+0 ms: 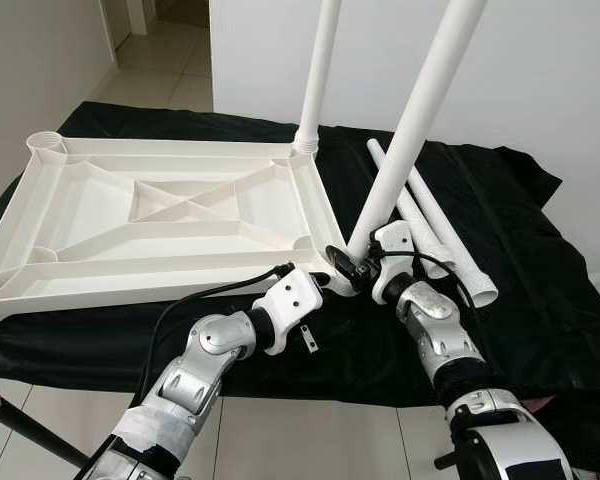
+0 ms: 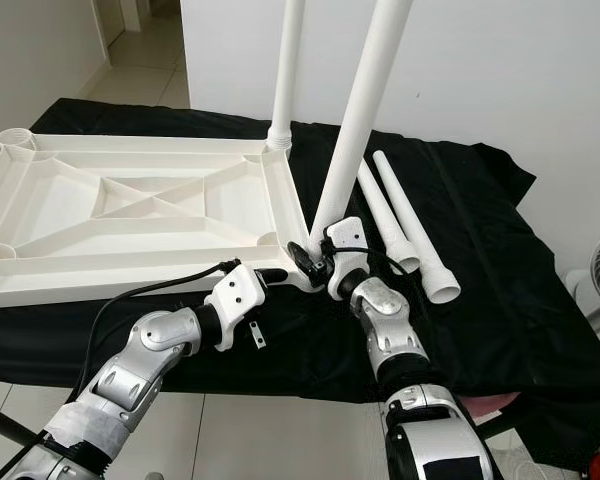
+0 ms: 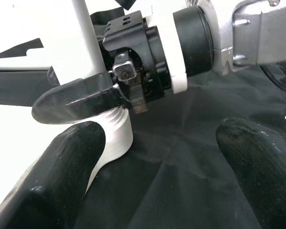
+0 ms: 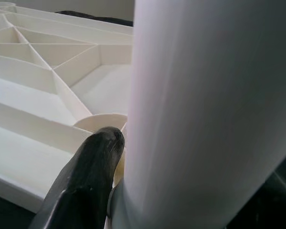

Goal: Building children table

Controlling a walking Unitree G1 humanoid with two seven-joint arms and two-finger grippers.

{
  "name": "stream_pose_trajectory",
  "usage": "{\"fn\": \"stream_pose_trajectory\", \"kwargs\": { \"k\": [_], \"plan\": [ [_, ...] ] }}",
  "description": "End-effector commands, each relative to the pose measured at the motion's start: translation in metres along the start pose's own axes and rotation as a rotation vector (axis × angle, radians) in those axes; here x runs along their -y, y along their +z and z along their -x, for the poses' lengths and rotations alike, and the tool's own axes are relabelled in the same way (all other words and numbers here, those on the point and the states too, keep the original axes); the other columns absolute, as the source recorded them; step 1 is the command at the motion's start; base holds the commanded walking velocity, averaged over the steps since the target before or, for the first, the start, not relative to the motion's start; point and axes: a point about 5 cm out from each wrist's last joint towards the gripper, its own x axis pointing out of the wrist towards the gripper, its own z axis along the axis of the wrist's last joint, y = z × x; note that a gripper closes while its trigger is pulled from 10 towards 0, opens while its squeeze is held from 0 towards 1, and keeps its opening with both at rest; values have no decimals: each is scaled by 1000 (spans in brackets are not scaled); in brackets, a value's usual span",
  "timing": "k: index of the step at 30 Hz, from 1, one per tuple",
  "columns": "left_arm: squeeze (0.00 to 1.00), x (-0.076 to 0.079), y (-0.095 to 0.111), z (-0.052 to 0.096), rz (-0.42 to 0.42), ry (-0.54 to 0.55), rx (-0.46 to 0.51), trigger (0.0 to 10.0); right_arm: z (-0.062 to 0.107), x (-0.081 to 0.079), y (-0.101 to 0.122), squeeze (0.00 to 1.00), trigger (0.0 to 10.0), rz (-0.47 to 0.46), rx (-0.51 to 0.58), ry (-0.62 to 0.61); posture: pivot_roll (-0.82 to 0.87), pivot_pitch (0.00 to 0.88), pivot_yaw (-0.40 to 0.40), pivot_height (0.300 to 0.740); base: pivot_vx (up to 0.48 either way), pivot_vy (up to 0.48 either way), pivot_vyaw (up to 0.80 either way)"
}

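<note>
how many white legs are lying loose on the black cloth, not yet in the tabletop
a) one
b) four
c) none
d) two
d) two loose legs lie side by side on the black cloth to the right of the upturned tabletop, while one leg stands in a far corner socket and the right hand holds another leg at the near corner.

Two jointed silver arms with white wrist housings, a looping black cable (image 1: 195, 297), and black-fingered grippers.
</note>
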Motion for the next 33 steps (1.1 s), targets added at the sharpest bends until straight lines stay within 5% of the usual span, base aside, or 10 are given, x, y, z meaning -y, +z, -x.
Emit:
{"fn": "stream_pose_trajectory", "kwargs": {
  "k": [1,15,18,27,28,33],
  "plan": [
    [0,2,0,-1,7,20,0,10000,2,-5,-5,0,10000,-37,-13,-61,51,0,-102,740,0,0,0],
    [0,3,0,-2,10,15,1,10000,2,-15,-4,0,10000,-130,-14,-346,46,0,-102,740,0,0,0],
    [0,4,1,-3,12,14,4,10000,1,-28,-5,0,10000,-134,-37,-446,51,0,-102,740,0,0,0],
    [0,5,0,-2,13,16,1,10000,3,-31,-2,43,10000,-136,-32,-449,49,0,-104,740,0,0,0],
    [0,5,-1,-2,13,16,-1,10000,3,-29,0,973,10000,-146,-23,-456,49,0,-104,740,0,0,0],
    [0,5,0,-2,14,17,0,10000,4,-26,8,1000,10000,-150,15,-435,47,0,-103,740,0,0,0]
  ]
}}
